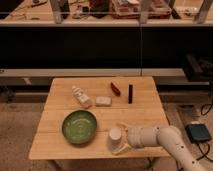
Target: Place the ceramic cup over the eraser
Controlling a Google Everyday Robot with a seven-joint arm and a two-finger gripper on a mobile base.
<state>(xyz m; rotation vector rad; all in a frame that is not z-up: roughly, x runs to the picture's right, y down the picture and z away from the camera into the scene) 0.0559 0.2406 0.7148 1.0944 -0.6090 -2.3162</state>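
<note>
White ceramic cup (115,140) standing on end, lower centre of frame, plain, slightly tapered | gripper (120,138) at the cup, fingers spread either side of it, contact unclear | black eraser (130,93) well apart, up and right, slim straight bar, long axis running up-down in frame

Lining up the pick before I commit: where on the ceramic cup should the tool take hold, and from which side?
Take the ceramic cup across its round side wall, near mid-height, from the side away from the green bowl, where the tool sits beside it. It is handleless, so opposite wall points should serve; the bowl crowds the other side.
</note>
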